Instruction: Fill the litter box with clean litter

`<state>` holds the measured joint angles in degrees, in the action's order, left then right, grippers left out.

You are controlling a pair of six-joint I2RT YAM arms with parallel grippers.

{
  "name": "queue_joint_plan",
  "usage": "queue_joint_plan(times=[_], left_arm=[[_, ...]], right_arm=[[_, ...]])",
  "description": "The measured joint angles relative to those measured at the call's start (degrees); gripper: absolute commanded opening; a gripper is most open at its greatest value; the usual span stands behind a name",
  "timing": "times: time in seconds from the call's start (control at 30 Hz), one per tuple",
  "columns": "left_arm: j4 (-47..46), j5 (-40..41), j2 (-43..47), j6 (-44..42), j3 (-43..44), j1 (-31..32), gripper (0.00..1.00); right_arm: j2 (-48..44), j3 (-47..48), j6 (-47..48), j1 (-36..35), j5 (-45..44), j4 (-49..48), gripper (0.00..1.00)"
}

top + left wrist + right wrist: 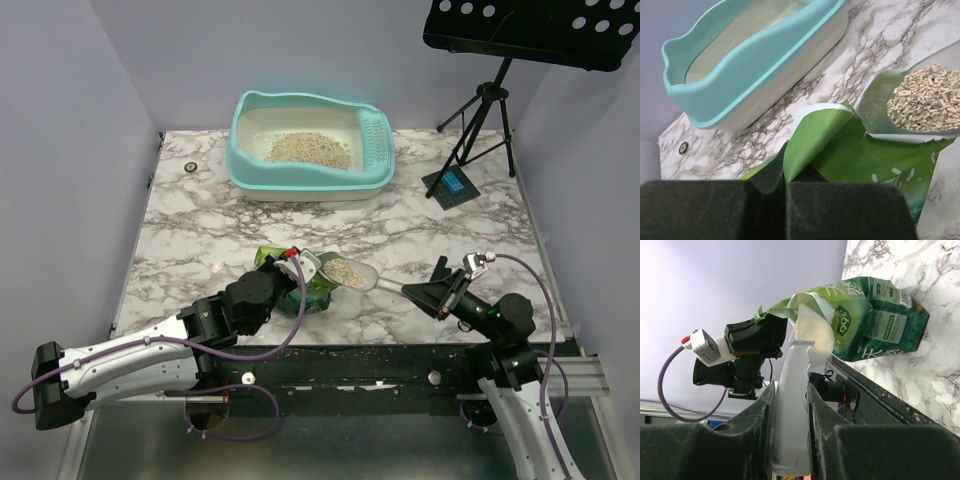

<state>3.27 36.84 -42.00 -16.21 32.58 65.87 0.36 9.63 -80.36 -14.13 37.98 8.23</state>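
The turquoise litter box [250, 170] stands at the back centre with a patch of tan litter [308, 148] inside; in the left wrist view its wall [755, 65] fills the upper left. A green litter pouch [312, 290] stands near the front. My left gripper [296, 258] is shut on the pouch's torn top flap [810, 140], its pads [840, 210] pressed together. My right gripper [412, 291] is shut on the handle [790, 405] of a clear scoop [348, 272]. The scoop holds pale litter pellets [927, 100] just over the pouch mouth [875, 320].
A slotted turquoise panel forms part of the box's right end. A black music stand [480, 110] stands at the back right beside a small blue-and-black block [452, 185]. A small round ring [190, 167] lies at the back left. Spilled grains dot the table's front edge [350, 345].
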Motion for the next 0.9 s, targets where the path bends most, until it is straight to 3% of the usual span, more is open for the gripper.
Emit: queue_joint_plan(times=[0.6,0.9], left_arm=[[-0.42,3.54,-0.52,0.42,0.52,0.0,0.0],[-0.39,3.69,-0.02,0.42,0.52,0.0,0.0]], right_arm=[[10.05,8.81,0.46,0.0,0.0,-2.82,0.01],[17.42,11.17,-1.31,0.0,-3.02,-9.57,0.01]])
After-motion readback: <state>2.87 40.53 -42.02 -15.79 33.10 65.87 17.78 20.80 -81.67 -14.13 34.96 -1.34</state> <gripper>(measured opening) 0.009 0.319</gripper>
